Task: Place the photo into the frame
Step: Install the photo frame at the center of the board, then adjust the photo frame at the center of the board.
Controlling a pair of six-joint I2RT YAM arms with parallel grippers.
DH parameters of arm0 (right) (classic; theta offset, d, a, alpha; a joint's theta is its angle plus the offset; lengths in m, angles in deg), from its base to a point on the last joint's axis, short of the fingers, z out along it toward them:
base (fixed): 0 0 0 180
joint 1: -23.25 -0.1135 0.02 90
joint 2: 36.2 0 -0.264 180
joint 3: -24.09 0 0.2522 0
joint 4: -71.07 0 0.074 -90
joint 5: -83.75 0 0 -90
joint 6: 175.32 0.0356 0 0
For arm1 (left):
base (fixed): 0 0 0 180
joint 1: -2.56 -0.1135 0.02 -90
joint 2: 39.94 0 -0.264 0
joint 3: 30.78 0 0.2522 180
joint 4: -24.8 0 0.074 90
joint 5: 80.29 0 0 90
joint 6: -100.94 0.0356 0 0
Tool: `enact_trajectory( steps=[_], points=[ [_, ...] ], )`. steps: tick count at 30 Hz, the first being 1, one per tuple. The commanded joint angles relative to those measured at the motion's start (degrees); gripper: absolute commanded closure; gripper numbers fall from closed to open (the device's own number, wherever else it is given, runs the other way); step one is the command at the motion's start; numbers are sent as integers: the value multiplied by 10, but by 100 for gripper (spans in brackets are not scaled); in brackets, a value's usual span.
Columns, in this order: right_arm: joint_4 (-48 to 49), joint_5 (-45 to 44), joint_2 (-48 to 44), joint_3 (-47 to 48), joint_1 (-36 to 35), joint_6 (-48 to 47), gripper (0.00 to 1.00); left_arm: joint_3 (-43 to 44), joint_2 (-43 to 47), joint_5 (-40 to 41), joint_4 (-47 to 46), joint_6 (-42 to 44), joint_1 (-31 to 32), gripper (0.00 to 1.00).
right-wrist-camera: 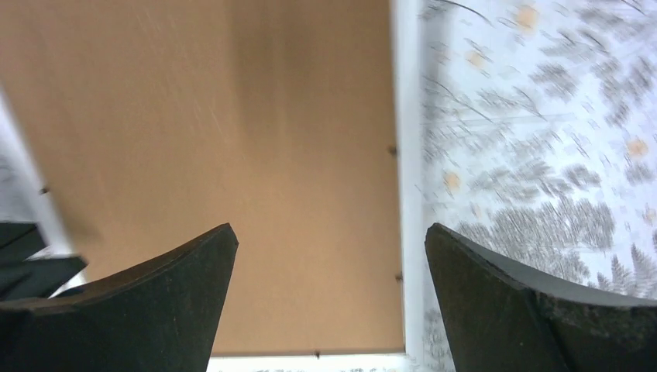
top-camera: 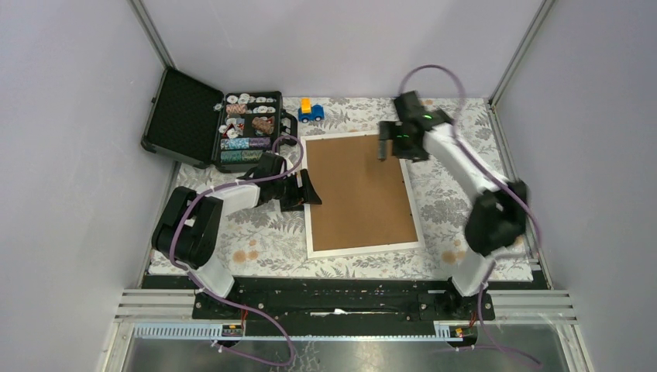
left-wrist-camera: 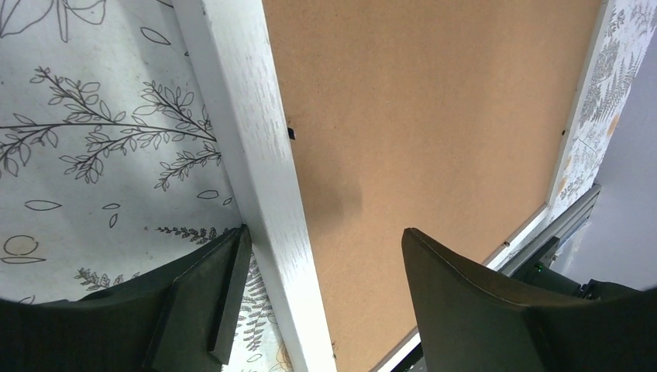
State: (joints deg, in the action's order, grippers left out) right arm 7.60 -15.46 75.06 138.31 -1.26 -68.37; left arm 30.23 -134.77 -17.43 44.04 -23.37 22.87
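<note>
Both claws stand released, grasping nothing. The frame (top-camera: 360, 190) lies flat in the middle of the floral cloth (top-camera: 256, 232), brown back up. The left gripper (left-wrist-camera: 325, 236) straddles its left moulding, one finger over the cloth, the other over the back. The right gripper (right-wrist-camera: 331, 232) hangs above the frame's far right part.

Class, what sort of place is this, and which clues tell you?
Probably a robotics test cell: plain walls on metal posts enclose a table, two robot arms are bolted to its near rail, and a toy car sits as a prop.
</note>
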Motion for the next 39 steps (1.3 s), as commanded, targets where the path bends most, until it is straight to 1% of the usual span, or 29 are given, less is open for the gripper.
enact_trajectory(
  steps=[1, 3, 6, 8, 10, 13, 17, 20, 23, 26, 30, 32, 35, 39],
  points=[
    [111, 81, -186, -224, 69, 47, 0, -17, 17, -12, -20, 7, 5, 21],
    [125, 70, -224, -288, 92, 55, 0, -16, 17, -15, -18, 8, 10, 19],
    [129, 46, -244, -339, 128, 73, 0, -20, 21, -13, -19, 1, 19, 17],
    [138, 48, -234, -359, 159, 84, 0, -22, 24, -9, -19, -1, 30, 16],
    [152, 67, -213, -369, 193, 92, 0, -27, 26, -6, -24, -8, 43, 16],
    [175, 90, -167, -366, 213, 84, 0, -30, 19, -6, -37, -21, 68, 16],
    [192, 91, -110, -342, 214, 65, 1, -20, 3, -7, -51, -41, 120, 16],
    [208, 120, -82, -322, 215, 53, 0, -15, -2, -2, -60, -61, 160, 16],
    [211, 148, -49, -292, 215, 47, 0, -17, -1, 3, -92, -94, 198, 17],
    [217, 208, -12, -257, 214, 29, 0, -32, 4, -4, -134, -132, 234, 18],
    [232, 242, 29, -215, 215, 4, 0, -29, -9, -7, -178, -174, 302, 19],
    [238, 260, 49, -193, 215, -4, 0, -9, -33, -10, -197, -190, 342, 19],
    [235, 276, 81, -149, 214, -11, 0, 43, -87, -17, -218, -207, 396, 19],
    [227, 311, 121, -82, 215, -18, 0, 116, -145, -40, -242, -227, 433, 18]
  ],
)
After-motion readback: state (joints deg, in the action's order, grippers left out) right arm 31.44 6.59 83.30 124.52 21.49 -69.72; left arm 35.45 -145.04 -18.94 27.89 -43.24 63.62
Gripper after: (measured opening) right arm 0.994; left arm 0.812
